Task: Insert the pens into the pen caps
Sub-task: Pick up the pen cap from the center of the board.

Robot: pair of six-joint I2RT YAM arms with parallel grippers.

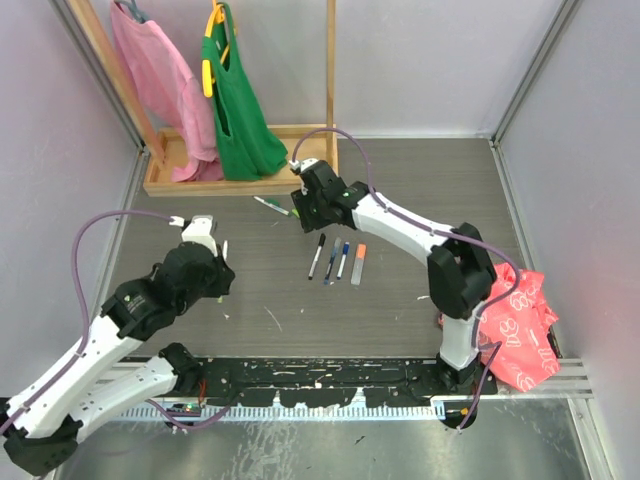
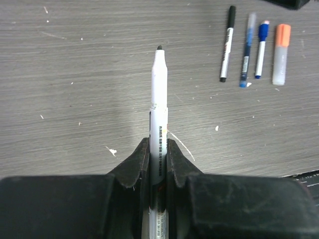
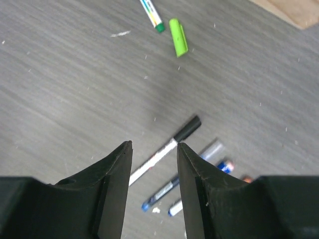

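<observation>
The left hand [image 2: 158,144] is clamping a white pen [image 2: 159,89], bare tip pointing far. The right hand [image 3: 154,145], part open and empty, is hovering nearer the light green cap [image 3: 178,37], lying lengthwise just left of it on the table [image 3: 60,74].

black-tipped white pen [image 2: 159,99] uncapped in left claw [image 2: 158,145], four capped pens [image 2: 247,50] side by side on surface [image 2: 75,74], green pen [image 3: 152,15], looks uncapped, beside loose light green cap [image 3: 178,37]

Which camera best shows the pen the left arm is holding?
Left wrist view: the white pen fills the centre, dark tip bare, clamped in the left pincer. The top view shows just a white sliver by that arm; the right wrist view misses it.
</observation>
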